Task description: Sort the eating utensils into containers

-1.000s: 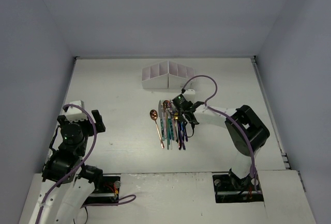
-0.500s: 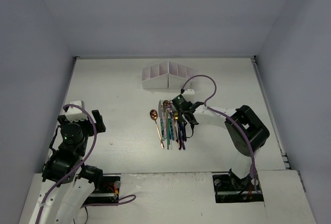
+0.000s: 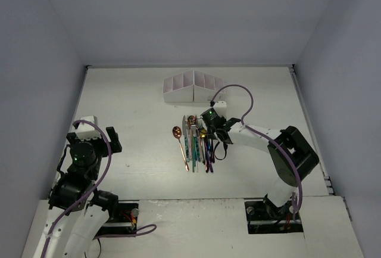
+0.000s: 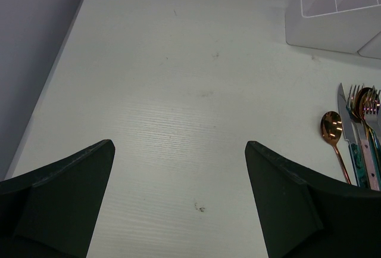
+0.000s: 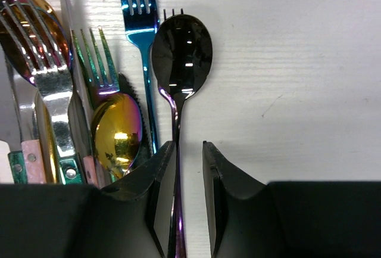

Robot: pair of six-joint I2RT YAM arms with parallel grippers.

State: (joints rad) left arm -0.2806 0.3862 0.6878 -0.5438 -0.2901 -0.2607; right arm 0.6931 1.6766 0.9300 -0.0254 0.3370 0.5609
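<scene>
The eating utensils (image 3: 196,142) lie side by side in a bunch at the table's middle, a copper spoon (image 3: 177,131) slightly apart on their left. My right gripper (image 3: 209,131) is low over the bunch's right side. In the right wrist view its jaws (image 5: 187,146) stand narrowly open around the handle of a black spoon (image 5: 181,43); the handle touches the left finger, and a gap shows at the right one. A blue fork (image 5: 137,8), gold spoon (image 5: 116,130) and silver fork (image 5: 41,49) lie left of it. The white containers (image 3: 193,88) stand behind the bunch. My left gripper (image 3: 98,131) hangs wide open and empty at the left.
In the left wrist view the open gripper (image 4: 178,145) looks on bare white table, with the containers (image 4: 333,19) at the top right and the copper spoon (image 4: 331,127) at the right edge. Grey walls close the table at left, back and right.
The right gripper's jaws have parted a little around the black spoon's handle, and the right arm's elbow has swung right and nearer. The left arm has not moved.
</scene>
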